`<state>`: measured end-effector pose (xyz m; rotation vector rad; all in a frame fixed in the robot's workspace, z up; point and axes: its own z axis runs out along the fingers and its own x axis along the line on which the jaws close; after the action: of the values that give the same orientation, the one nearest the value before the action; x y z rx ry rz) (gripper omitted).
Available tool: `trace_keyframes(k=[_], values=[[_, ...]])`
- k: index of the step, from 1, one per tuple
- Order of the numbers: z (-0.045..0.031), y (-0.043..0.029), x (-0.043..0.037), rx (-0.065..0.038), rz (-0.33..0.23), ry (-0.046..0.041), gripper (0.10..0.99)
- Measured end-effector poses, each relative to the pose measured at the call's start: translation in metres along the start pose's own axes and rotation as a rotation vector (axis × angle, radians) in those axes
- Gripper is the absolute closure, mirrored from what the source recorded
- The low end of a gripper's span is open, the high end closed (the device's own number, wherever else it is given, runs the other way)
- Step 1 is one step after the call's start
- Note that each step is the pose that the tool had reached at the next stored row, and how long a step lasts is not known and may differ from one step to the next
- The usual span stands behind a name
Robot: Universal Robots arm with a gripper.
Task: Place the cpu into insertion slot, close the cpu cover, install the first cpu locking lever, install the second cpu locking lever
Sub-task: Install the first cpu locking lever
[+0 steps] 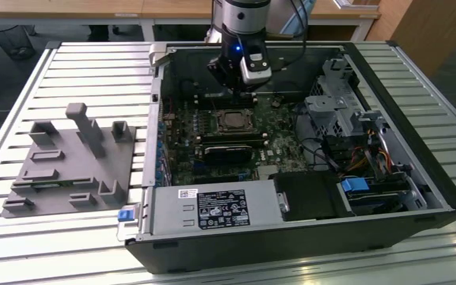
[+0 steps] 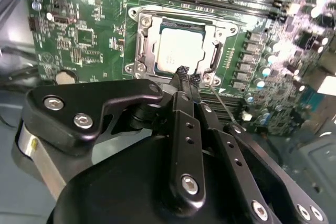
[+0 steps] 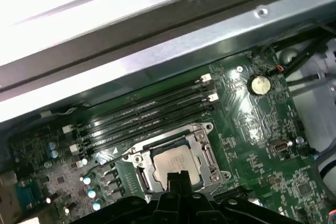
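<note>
- Silvery-grey, the small square cpu (image 2: 176, 51) lies flat in the metal-rimmed insertion slot (image 2: 134, 67), with the thin silvery cpu cover (image 2: 214, 51) apparently framing it.
- The black gripper (image 2: 186, 73) hangs at the slot's edge, the chip just beyond its tips. Its fingers meet or nearly so, seemingly holding nothing.
- The green circuit board (image 2: 84, 35) lies flat in the open black computer case (image 1: 291, 243); long black memory slots (image 3: 147, 111) crowd one side.

Exterior view: high, angled down over the whole open case (image 1: 291, 237). Both wrist views: close above the board (image 2: 79, 35) (image 3: 252, 124), looking past the end effector (image 2: 188, 74) (image 3: 177, 176), sharing the cpu (image 2: 177, 52) (image 3: 176, 162).
</note>
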<state>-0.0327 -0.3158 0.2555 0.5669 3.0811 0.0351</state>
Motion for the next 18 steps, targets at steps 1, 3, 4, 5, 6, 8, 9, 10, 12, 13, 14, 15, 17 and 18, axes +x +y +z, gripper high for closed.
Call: trace_keyframes(k=[1, 3, 4, 5, 6, 8, 9, 10, 12, 13, 14, 15, 17, 18], values=[[0.0000, 0.0000, 0.0000, 0.000, -0.018, 0.0004, 0.965], [0.0000, 0.0000, 0.0000, 0.000, -0.054, 0.0012, 0.965], [0.0000, 0.0000, 0.0000, 0.000, -0.073, 0.0017, 0.965], [0.0000, 0.0000, 0.0000, 0.000, -0.091, 0.0021, 0.965], [0.0000, 0.0000, 0.0000, -0.001, -0.108, 0.0026, 0.965], [0.0000, 0.0000, 0.0000, -0.001, -0.146, 0.0035, 0.965], [0.0000, 0.0000, 0.0000, -0.001, -0.164, 0.0039, 0.965], [0.0000, 0.0000, 0.0000, -0.001, -0.182, 0.0044, 0.965], [0.0000, 0.0000, 0.0000, -0.001, -0.218, 0.0052, 0.965], [0.0001, 0.0000, 0.0000, -0.001, -0.236, 0.0058, 0.965], [0.0001, -0.0001, 0.0000, -0.003, -0.252, 0.0065, 0.965], [0.0001, -0.0001, 0.0000, -0.007, -0.264, 0.0077, 0.965], [0.0001, 0.0000, 0.0000, -0.021, -0.282, 0.0114, 0.965], [0.0002, 0.0000, 0.0000, -0.026, -0.291, 0.0129, 0.965]])
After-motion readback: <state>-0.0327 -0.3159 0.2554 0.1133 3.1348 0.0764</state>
